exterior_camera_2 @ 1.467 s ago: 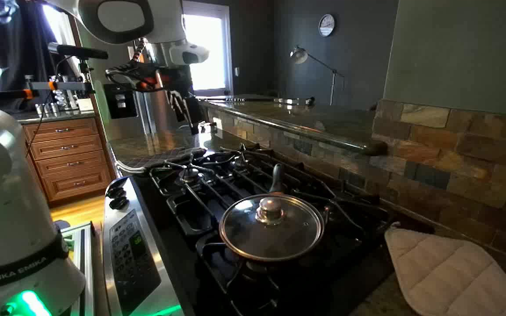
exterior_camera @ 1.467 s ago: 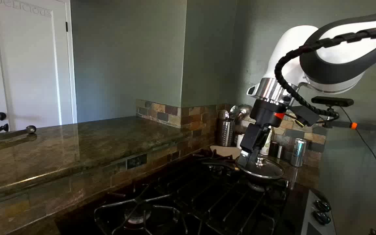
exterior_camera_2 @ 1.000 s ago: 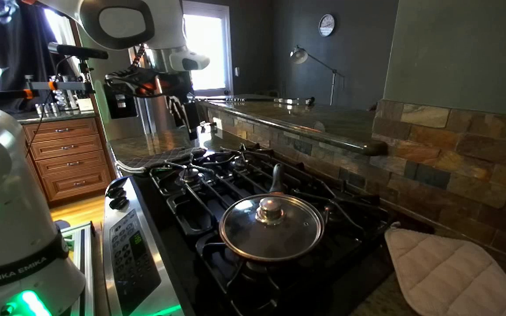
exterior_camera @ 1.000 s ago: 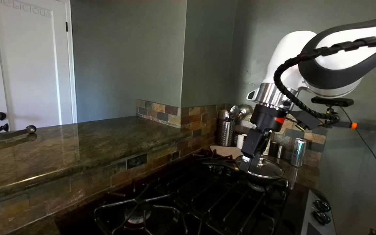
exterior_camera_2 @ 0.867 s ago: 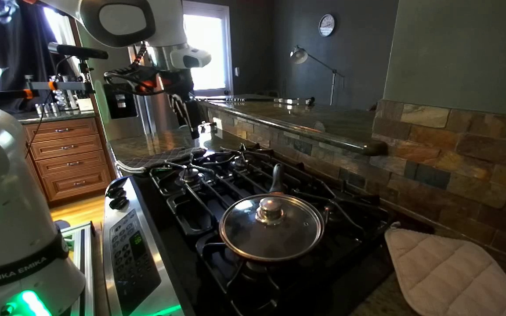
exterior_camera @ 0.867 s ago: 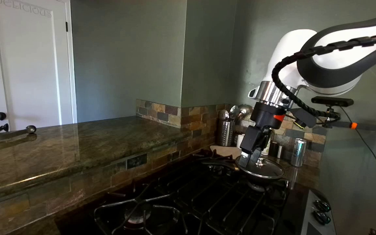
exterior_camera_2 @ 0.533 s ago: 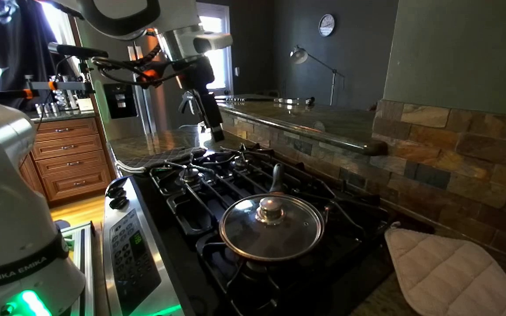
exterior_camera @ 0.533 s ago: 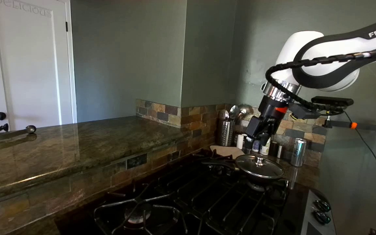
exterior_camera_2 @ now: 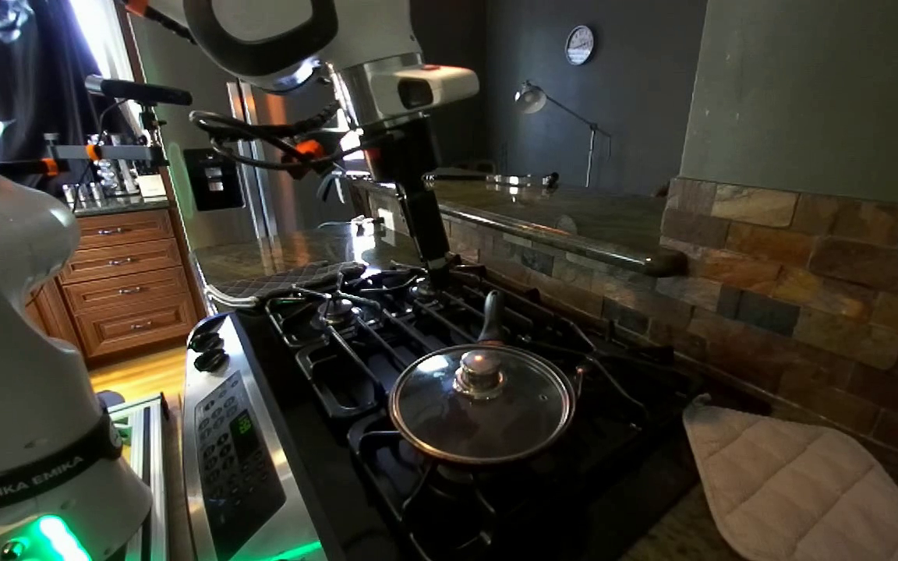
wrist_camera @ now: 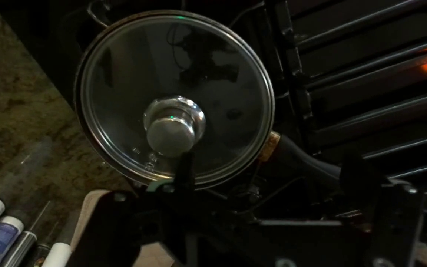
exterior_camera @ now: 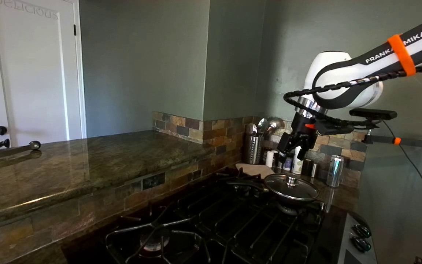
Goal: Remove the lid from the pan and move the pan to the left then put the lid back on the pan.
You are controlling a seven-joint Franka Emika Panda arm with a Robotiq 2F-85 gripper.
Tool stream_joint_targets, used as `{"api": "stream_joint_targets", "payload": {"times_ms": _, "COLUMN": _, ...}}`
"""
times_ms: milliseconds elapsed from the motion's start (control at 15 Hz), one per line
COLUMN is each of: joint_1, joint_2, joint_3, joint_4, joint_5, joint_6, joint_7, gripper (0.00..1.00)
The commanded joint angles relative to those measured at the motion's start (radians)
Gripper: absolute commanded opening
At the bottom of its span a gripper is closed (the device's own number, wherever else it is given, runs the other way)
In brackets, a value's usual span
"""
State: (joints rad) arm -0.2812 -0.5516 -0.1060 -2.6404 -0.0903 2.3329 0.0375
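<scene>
The pan (exterior_camera: 292, 202) stands on a stove burner with its dark handle (exterior_camera_2: 491, 315) pointing to the raised counter's side. The glass lid (exterior_camera_2: 488, 421) with silvery rim and metal knob (exterior_camera_2: 480, 370) lies flat on the pan; it also shows in an exterior view (exterior_camera: 295, 190) and fills much of the wrist view (wrist_camera: 132, 74). My gripper (exterior_camera: 291, 158) is open and empty, above stove level and apart from lid and pan. In the wrist view the gripper's fingertips (wrist_camera: 272, 168) are wide apart, one overlapping the knob's lower edge, the other overlapping the handle (wrist_camera: 306, 161).
Black stove grates (exterior_camera: 211, 227) surround the pan. A beige quilted pot holder (exterior_camera_2: 815, 475), a utensil holder (exterior_camera: 254, 149), small bottles (exterior_camera: 297, 165) and a steel canister (exterior_camera: 334, 171) stand or lie nearby. A raised stone counter (exterior_camera: 123, 161) runs along the stove.
My gripper has swung and moved towards the pan, rightwards and lower in an exterior view, and no longer covers the lid in an exterior view. The pan and lid have not moved.
</scene>
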Motion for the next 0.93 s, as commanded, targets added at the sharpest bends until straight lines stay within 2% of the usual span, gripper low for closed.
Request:
{"api": "stream_joint_targets", "payload": {"times_ms": 0, "joint_1": -0.001, "joint_2": 0.124, "joint_3": -0.032, "joint_4": 0.063, "joint_5": -0.011, "joint_6": -0.014, "joint_7": 0.014, "gripper": 1.00}}
{"api": "stream_joint_targets", "payload": {"times_ms": 267, "joint_1": -0.026, "joint_2": 0.194, "joint_3": -0.040, "joint_4": 0.093, "joint_5": -0.057, "joint_6": -0.029, "joint_7": 0.035, "gripper": 1.00}}
{"api": "stream_joint_targets", "payload": {"times_ms": 867, "joint_1": -0.022, "joint_2": 0.270, "joint_3": -0.104, "joint_4": 0.100, "joint_5": -0.020, "joint_6": 0.021, "joint_7": 0.005, "gripper": 1.00}}
